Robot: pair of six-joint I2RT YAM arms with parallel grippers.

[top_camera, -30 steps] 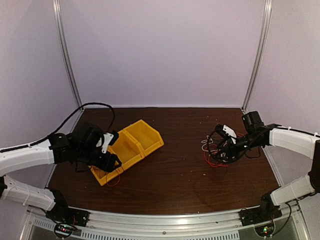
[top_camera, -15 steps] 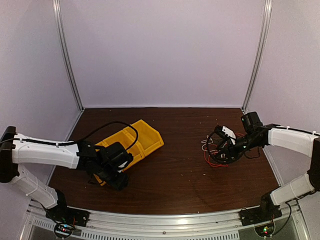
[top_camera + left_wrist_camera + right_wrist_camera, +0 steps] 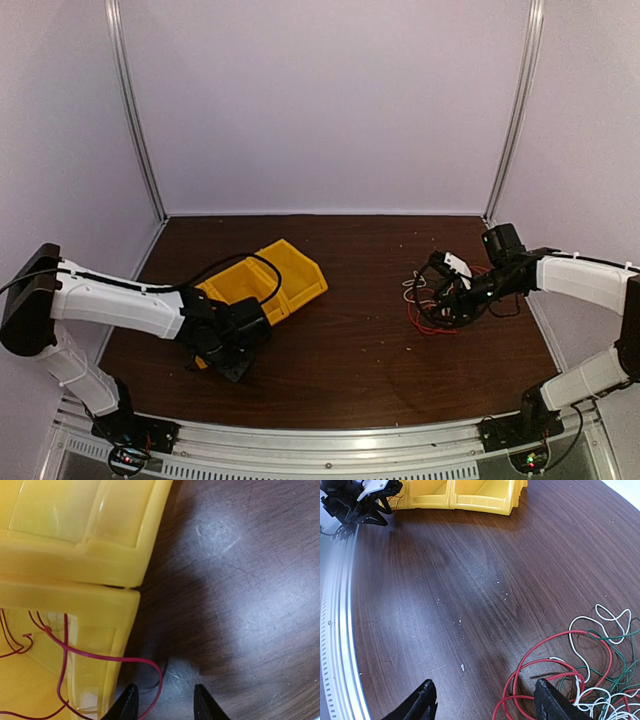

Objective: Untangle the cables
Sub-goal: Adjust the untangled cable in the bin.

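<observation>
- The yellow bins (image 3: pixel 283 277) stand side by side on the dark wooden table (image 3: pixel 350 350), and every place below is given from them.
- The left pincer (image 3: pixel 234 364) hangs at the bins' near corner, just off their outer wall, pointing down at the table.
- In the left wrist view, the left pincer (image 3: pixel 167 706) has its two fingers parted, with nothing clamped between them.
- One red cable (image 3: pixel 65 645) lies partly inside the nearest bin. It crosses over that bin's wall and drops in a loop onto the table right beside the bins, and the loop's end reaches into the gap between the parted fingers.
- The rest of the cables (image 3: pixel 432 306) sit in a loose tangle on the table, well to the right of the bins and apart from them.
- Seen up close, the tangle (image 3: pixel 580 680) is made of red, white and green strands looped through each other.
- The right pincer (image 3: pixel 445 298) is over this tangle, far from the bins.
- In the right wrist view, the right pincer (image 3: pixel 487 707) is spread wide and grips nothing. The edge of a red loop lies below, between its fingers.
- The bins show at the far top of that same view.
</observation>
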